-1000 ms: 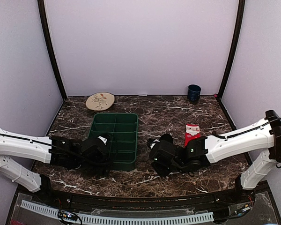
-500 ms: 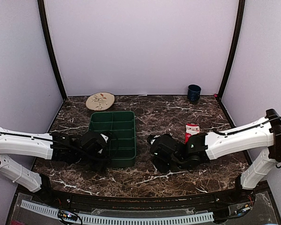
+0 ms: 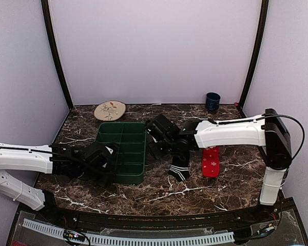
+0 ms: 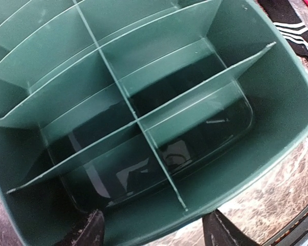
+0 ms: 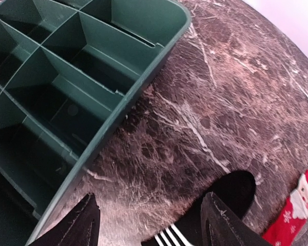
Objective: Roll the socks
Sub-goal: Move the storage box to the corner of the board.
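Note:
The black sock [image 3: 179, 166] with white cuff stripes lies flat on the marble right of the green tray. The red sock [image 3: 211, 161] lies beside it on the right, apart from it. My right gripper [image 3: 155, 145] hovers open over bare marble between the tray and the black sock [image 5: 232, 188], holding nothing. That sock's striped cuff [image 5: 169, 238] shows between my right fingers, and the red sock [image 5: 295, 215] sits at the frame's edge. My left gripper [image 3: 111, 169] is at the tray's near end, its fingers [image 4: 90, 230] part open across the tray's rounded rim.
The green divided tray [image 3: 103, 134] has nothing in its compartments [image 4: 159, 61]. A round patterned plate [image 3: 110, 109] lies at the back left. A dark blue cup [image 3: 212, 101] stands at the back right. Black frame posts rise at both back corners.
My right arm has swung from the near middle up and left toward the tray, uncovering the black sock. The left jaws have narrowed over the tray rim, and the tray slid slightly left.

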{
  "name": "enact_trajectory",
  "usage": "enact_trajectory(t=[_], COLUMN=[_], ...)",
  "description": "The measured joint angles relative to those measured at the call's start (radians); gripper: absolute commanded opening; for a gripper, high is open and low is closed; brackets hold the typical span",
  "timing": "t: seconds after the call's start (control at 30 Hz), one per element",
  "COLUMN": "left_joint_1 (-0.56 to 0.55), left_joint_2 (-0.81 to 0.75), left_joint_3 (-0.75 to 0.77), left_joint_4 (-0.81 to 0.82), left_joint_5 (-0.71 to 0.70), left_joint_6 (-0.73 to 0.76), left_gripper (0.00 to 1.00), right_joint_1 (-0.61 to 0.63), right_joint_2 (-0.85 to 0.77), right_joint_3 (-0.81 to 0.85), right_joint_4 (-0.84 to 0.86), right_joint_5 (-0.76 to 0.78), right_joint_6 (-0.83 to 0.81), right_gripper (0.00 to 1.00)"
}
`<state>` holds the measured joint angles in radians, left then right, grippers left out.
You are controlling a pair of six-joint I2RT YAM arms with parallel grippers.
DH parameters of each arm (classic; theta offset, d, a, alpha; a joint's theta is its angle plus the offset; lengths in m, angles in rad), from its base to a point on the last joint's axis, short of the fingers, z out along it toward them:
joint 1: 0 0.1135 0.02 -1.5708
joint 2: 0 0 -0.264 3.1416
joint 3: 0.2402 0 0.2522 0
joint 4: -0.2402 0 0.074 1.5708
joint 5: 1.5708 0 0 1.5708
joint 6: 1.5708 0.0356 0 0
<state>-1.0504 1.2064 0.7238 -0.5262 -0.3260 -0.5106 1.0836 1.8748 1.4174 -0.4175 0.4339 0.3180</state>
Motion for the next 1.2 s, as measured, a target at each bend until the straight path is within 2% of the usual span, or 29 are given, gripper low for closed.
enact_trajectory(t=[0.23, 0.37, 0.47, 0.83, 1.2], left_joint_1=[0.015, 0.019, 0.027, 0.032, 0.032], left_joint_2=[-0.042, -0.043, -0.047, -0.129, -0.159], left_joint_3=[-0.006, -0.006, -0.006, 0.083, 0.156], left_joint_4=[-0.056, -0.066, -0.077, -0.156, -0.275], left_joint_5=[-0.016, -0.028, -0.042, -0.097, -0.196], left_joint_6=[-0.012, -0.027, -0.045, -0.111, -0.199], left_gripper=[0.69, 0.85, 0.92, 0.94, 0.93], right_joint_1=[-0.023, -0.024, -0.024, -0.024, -0.022], right_joint_2=[0.112, 0.17, 0.221, 0.331, 0.493], right_joint_3=[0.064, 0.132, 0.205, 0.367, 0.629], right_joint_4=[-0.002, -0.014, -0.024, -0.058, -0.116], right_joint_5=[-0.063, -0.103, -0.135, -0.218, -0.236], right_joint_6=[-0.006, -0.006, -0.006, -0.003, -0.007], right_gripper=[0.64, 0.64, 0.63, 0.63, 0.64])
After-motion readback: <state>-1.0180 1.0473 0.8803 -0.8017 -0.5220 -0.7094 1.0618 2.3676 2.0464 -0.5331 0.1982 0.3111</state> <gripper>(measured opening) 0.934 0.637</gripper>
